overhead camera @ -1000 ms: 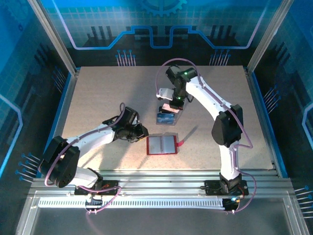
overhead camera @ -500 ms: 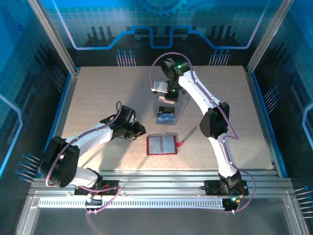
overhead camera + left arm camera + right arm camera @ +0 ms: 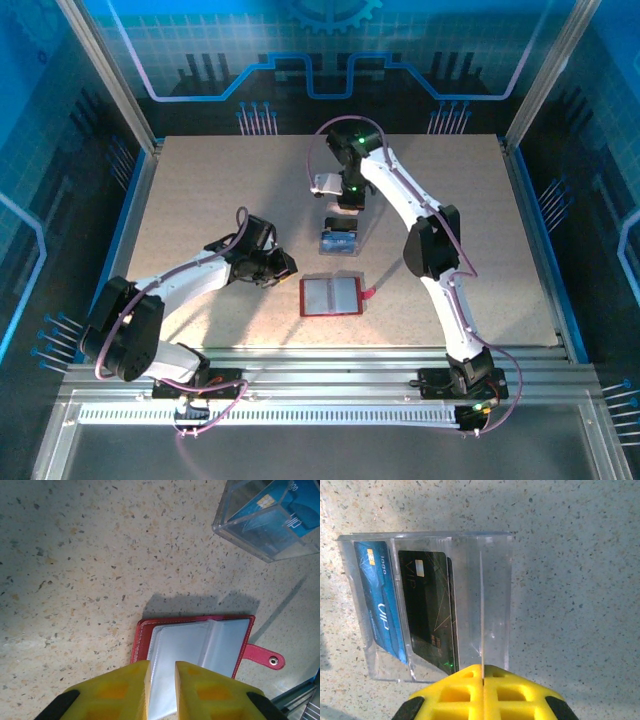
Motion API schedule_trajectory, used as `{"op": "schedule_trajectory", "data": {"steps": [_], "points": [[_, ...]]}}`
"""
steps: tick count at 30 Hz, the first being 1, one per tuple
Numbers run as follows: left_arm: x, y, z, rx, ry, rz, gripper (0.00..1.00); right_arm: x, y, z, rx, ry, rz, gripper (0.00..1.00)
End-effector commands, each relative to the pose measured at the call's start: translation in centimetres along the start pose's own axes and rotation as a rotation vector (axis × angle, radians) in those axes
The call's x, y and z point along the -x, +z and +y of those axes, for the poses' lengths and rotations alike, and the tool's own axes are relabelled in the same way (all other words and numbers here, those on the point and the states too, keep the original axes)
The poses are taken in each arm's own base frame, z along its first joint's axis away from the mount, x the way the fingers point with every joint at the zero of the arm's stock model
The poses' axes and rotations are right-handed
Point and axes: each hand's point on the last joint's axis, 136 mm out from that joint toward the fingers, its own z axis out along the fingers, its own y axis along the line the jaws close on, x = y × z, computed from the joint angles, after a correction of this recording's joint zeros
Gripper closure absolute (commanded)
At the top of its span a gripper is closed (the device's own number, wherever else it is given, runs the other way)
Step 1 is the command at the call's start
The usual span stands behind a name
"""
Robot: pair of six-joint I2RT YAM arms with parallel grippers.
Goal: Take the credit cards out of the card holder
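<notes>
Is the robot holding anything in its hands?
Yes, a thin card is held. The right gripper is shut on it above the clear tray, and the left gripper has a small empty gap near the open wallet.

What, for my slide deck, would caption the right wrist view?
Shut right gripper by a clear tray, a blue card and a black card in neighbouring compartments.

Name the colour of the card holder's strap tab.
The strap tab is red; left wrist view shows it best.
</notes>
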Motion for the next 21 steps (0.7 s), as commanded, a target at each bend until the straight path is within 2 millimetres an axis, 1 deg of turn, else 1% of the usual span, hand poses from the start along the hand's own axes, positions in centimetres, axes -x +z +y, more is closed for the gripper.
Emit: {"op": "schedule_trajectory", "data": {"steps": [1, 8, 10, 13, 16, 21], "points": [[-0.3, 0.1, 0.6, 0.015, 0.005, 0.023, 0.79, -0.1, 1.2, 0.2, 0.038, -0.008, 0.000, 1.00], [-0.2, 0.1, 0.9, 0.021, -0.002, 0.021, 0.79, -0.1, 2.4, 0.9, 0.078, -0.005, 0.009, 0.95], [-0.2, 0.1, 0.9, 0.021, -0.003, 0.021, 0.79, -0.1, 2.4, 0.4, 0.054, 0.005, 0.011, 0.88], [-0.1, 0.1, 0.9, 0.019, -0.003, 0.020, 0.79, 0.0, 1.8, -1.1, -0.011, 0.030, 0.009, 0.82], [-0.1, 0.2, 0.9, 0.021, -0.005, 0.019, 0.79, 0.3, 1.0, -2.1, -0.066, 0.048, -0.012, 0.80], [-0.1, 0.4, 0.9, 0.015, -0.007, 0.024, 0.79, 0.6, 0.0, -2.6, -0.097, 0.056, -0.034, 0.79]]}}
